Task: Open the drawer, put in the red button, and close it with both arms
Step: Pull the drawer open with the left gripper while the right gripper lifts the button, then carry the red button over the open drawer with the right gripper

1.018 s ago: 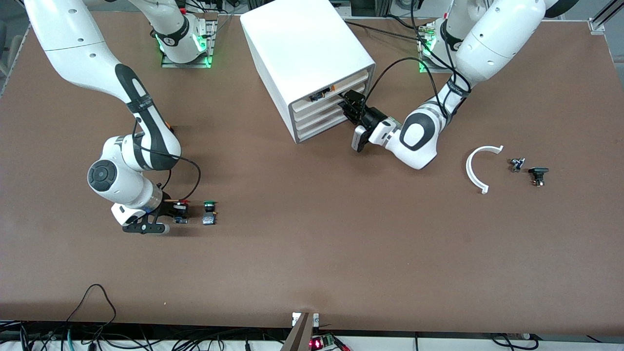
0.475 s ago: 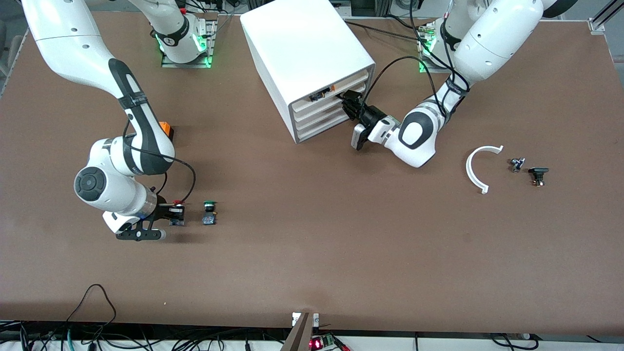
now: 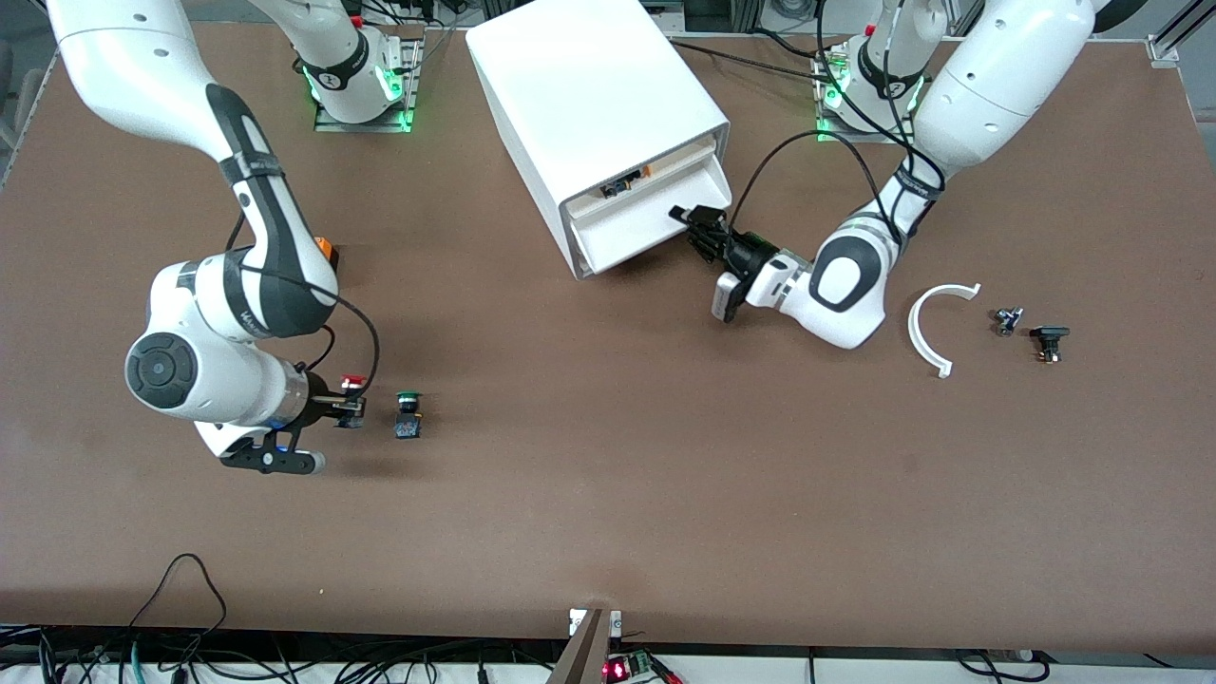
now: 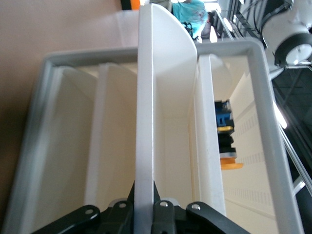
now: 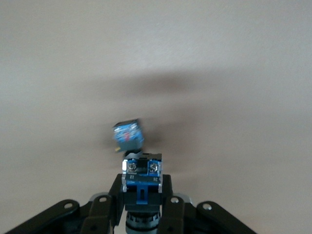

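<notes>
The white cabinet stands at the table's middle, near the bases. A drawer below the top one is pulled partly out. My left gripper is shut on its front wall, one finger on each side, in the left wrist view. My right gripper is shut on the red button, red cap up, well above the table beside the green button. In the right wrist view the gripper clamps the button's blue-black base.
The top drawer holds a black-and-orange piece, which also shows in the left wrist view. The green button also shows in the right wrist view. An orange block lies by the right arm. A white curved strip and two small black parts lie toward the left arm's end.
The left gripper has drawn the drawer out of the cabinet toward the front camera. The right gripper has closed on the red button and lifted it off the table.
</notes>
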Controlling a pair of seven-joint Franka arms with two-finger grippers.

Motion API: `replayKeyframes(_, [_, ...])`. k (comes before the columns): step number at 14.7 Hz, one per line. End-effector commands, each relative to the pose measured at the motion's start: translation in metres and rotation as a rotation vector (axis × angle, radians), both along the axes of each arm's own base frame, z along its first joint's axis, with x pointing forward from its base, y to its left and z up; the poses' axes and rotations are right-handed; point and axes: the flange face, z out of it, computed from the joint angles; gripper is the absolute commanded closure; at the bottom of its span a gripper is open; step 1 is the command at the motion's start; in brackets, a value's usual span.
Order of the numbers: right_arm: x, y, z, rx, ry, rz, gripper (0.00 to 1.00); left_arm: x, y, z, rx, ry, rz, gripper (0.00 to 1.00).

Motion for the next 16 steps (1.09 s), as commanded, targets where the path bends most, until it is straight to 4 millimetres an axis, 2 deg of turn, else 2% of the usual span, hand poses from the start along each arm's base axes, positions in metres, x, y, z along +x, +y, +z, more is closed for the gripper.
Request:
replayKeyframes(1, [-0.006,0.044,0.03,-0.023,0.021,-0.115,1.0,0.04,0.018,0.018,0.049,-0.033,0.029,1.0])
replayKeyframes(4, [-0.017,0.089,0.048,-0.044,0.02,-0.284,1.0,0.06,0.039,0.009,0.068,-0.043,0.068,1.0])
replayKeyframes(9, [-0.045,0.17,0.074,-0.048,-0.014,-0.456,1.0,0.079,0.062,0.003,0.107,-0.077,0.074,1.0])
replayKeyframes(10, [-0.054,0.19,0.08,-0.045,-0.021,-0.496,1.0,0.079,0.063,0.003,0.109,-0.075,0.076,0.66])
replayKeyframes(11, [-0.062,0.207,0.086,-0.042,-0.028,-0.539,1.0,0.08,0.066,0.003,0.115,-0.064,0.082,0.01])
replayKeyframes(12, [-0.071,0.227,0.095,-0.033,-0.039,-0.574,1.0,0.086,0.077,0.007,0.12,-0.062,0.105,0.0])
replayKeyframes(14, [-0.09,0.261,0.107,-0.019,-0.05,-0.645,1.0,0.095,0.084,0.021,0.119,-0.038,0.11,0.0])
replayKeyframes(16, [-0.113,0.296,0.114,-0.011,-0.061,-0.701,1.0,0.105,0.091,0.049,0.152,0.011,0.114,0.0])
